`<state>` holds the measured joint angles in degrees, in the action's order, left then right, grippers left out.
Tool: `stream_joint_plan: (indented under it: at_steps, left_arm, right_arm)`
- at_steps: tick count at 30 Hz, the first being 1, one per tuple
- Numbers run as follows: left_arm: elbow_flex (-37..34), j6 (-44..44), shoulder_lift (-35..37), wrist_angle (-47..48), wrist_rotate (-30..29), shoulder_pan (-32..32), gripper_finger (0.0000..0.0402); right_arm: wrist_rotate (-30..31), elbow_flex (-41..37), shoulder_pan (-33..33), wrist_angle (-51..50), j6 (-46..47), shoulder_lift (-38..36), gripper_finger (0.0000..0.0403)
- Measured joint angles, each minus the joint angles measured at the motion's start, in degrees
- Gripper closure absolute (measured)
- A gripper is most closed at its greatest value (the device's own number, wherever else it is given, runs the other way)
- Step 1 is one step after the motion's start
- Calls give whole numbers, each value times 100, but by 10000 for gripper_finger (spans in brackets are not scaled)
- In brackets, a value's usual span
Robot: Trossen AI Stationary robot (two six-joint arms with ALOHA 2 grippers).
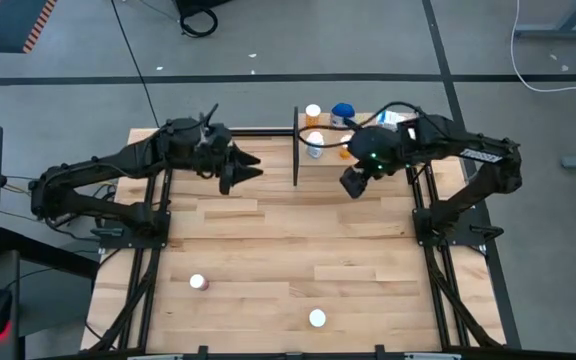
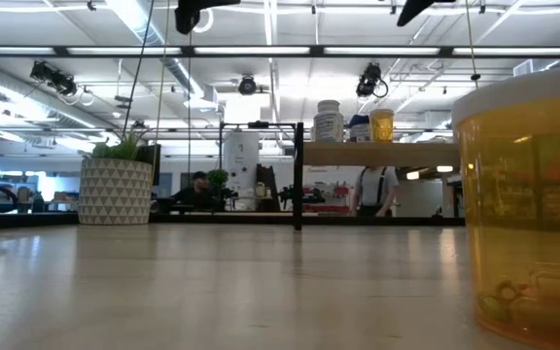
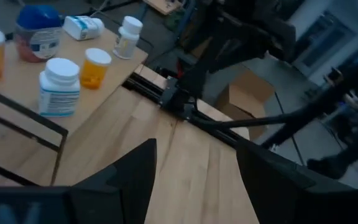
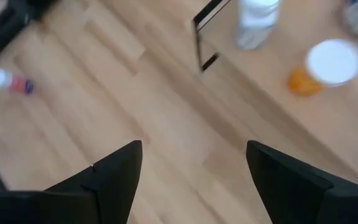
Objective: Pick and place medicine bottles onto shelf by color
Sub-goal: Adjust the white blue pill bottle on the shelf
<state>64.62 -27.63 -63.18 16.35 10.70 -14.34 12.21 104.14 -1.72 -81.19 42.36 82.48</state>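
The light wood shelf point(image 1: 320, 160) with a black post point(image 1: 295, 150) stands at the table's far edge. On it stand several medicine bottles: an orange one point(image 3: 94, 67), white ones point(image 3: 59, 86) point(image 3: 129, 36), a blue one point(image 3: 37, 31) and another orange one point(image 1: 313, 112); one white bottle point(image 3: 84, 27) lies on its side. A pink bottle point(image 1: 198, 283) and a white-capped bottle point(image 1: 317, 319) stand on the near part of the table. My left gripper point(image 1: 246, 170) hovers open left of the shelf. My right gripper point(image 1: 353, 184) hovers open above the shelf's near edge.
A potted green plant point(image 2: 115, 190) shows beyond the table in the low view. An orange bottle point(image 2: 528, 214) stands close to the low camera and fills that view's right side. Bare wood point(image 1: 298, 240) lies between the shelf and the two loose bottles.
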Motion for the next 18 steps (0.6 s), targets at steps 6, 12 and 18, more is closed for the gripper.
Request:
stream_joint_plan:
  at_steps: [6,12,18]
  left_arm:
    - [0,-326,-2,-465,-822,185,177]
    - [2,-304,-2,-672,-1141,87,191]
    - [2,-130,-4,-666,-1154,-165,201]
  right_arm:
    - [269,7,-699,-188,284,-288,107]
    - [197,7,-2001,-662,-245,-305,107]
    - [-25,4,-3558,-539,-907,-304,107]
